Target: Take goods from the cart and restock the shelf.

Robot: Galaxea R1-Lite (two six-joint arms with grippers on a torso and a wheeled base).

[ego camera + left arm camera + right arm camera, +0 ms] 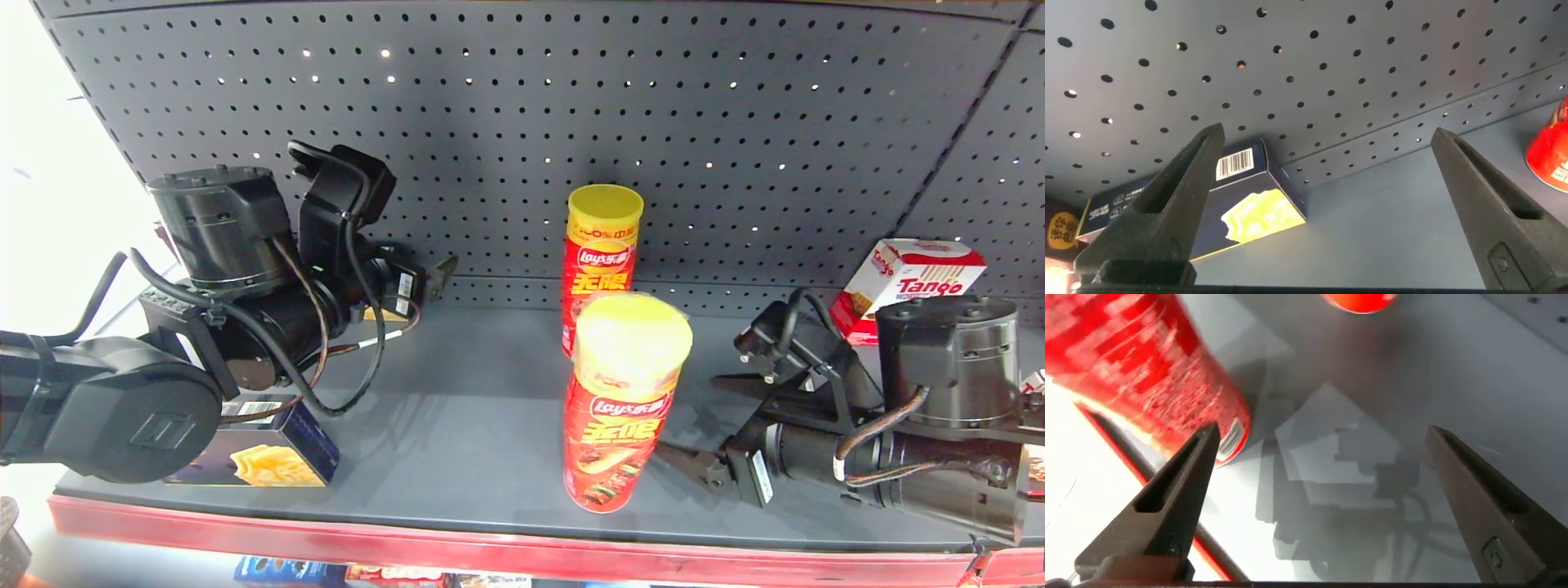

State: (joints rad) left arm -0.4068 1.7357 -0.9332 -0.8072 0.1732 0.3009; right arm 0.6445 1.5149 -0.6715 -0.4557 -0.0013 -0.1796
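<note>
Two red chip cans with yellow lids stand on the dark shelf (457,425). The back can (602,261) is near the pegboard, and the front can (624,400) is near the shelf's edge. My right gripper (706,425) is open just right of the front can, apart from it. In the right wrist view the open right gripper (1323,434) has the front can (1151,376) beside one finger and the back can (1360,300) farther off. My left gripper (433,282) is open near the pegboard at the left. In the left wrist view the left gripper (1327,137) holds nothing, and a blue box (1241,196) lies beyond one finger.
A blue snack box (269,453) lies under my left arm at the shelf's front left. A white and red wafer box (906,282) leans at the back right. The shelf has a red front edge (490,551). Bare shelf lies between the left arm and the cans.
</note>
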